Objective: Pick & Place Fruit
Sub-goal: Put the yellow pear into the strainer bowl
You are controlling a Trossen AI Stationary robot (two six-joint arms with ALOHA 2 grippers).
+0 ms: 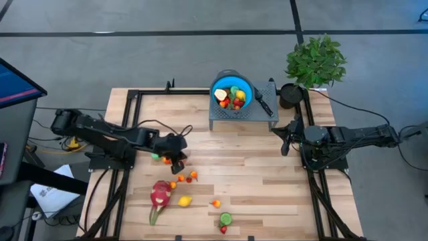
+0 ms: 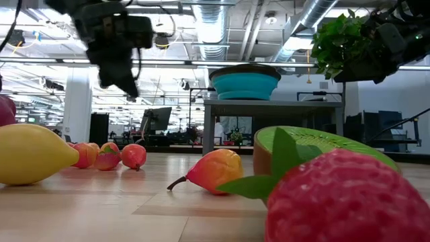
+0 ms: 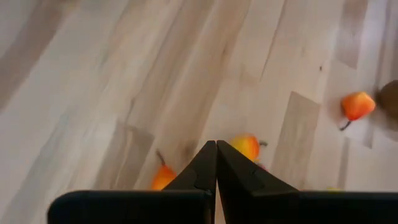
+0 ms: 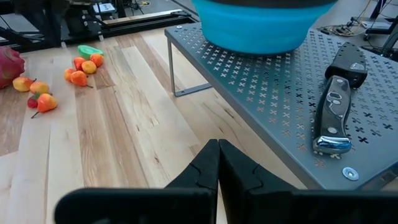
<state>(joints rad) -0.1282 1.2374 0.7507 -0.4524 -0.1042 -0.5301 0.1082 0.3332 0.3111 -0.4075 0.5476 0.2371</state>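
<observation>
Nearest the low camera, a red strawberry-like fruit (image 2: 342,198) and a cut green kiwi (image 1: 226,218) are seen on the wooden worktop (image 1: 267,187), with a small orange fruit (image 1: 216,203) just behind them. Farther left a yellow lemon (image 1: 185,200) is parked beside the big pink dragon fruit (image 1: 160,193). Beyond those, a little cluster of orange and red fruits (image 1: 186,177) is found right under the left hand (image 1: 176,163), which is held above them with its fingers pressed fully together and nothing gripped. A green piece (image 1: 155,156) lies just beside that hand. The right hand (image 1: 287,140) is kept closed and empty too, well apart from the loose fruit, near the grey rack (image 1: 242,114). On the rack sit a blue bowl (image 1: 247,86) with fruit inside and a black-handled knife (image 1: 263,102). A potted plant (image 1: 315,61) is at the far corner.
</observation>
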